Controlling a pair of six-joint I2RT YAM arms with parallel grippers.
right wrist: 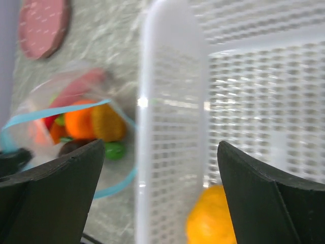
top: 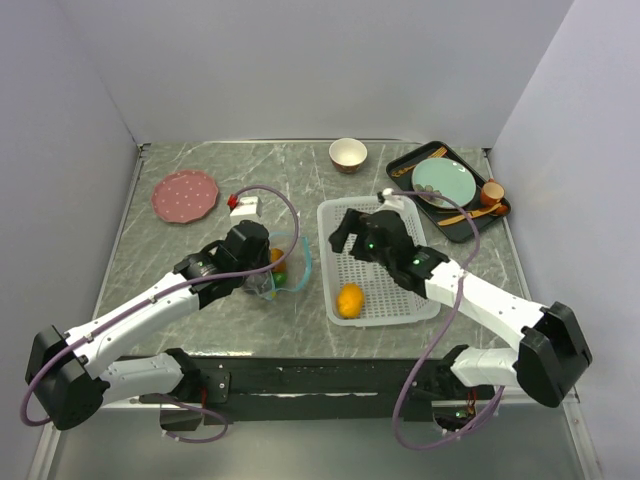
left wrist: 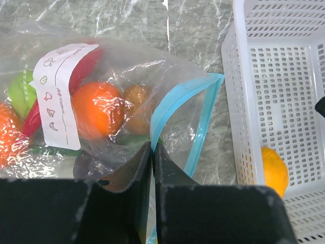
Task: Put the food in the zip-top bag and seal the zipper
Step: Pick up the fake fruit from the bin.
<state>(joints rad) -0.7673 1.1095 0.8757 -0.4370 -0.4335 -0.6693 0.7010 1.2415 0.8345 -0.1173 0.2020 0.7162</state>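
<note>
Our left gripper [left wrist: 153, 150] is pinched nearly closed on the zip-top bag [left wrist: 127, 66] just beside its teal zipper [left wrist: 175, 104]. The bag's mouth gapes open, and an orange [left wrist: 97, 109], a brown kiwi [left wrist: 136, 99] and a red chili [left wrist: 84, 66] lie inside. We hold the right gripper [right wrist: 161, 146] spread wide over the bag-side wall of the white mesh basket [right wrist: 172, 76], where the yellow fruit [top: 350, 300] lies.

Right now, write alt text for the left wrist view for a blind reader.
The left end effector pinches a clear zip-top bag of food at its open teal zipper; a white basket alongside holds one yellow fruit.
</note>
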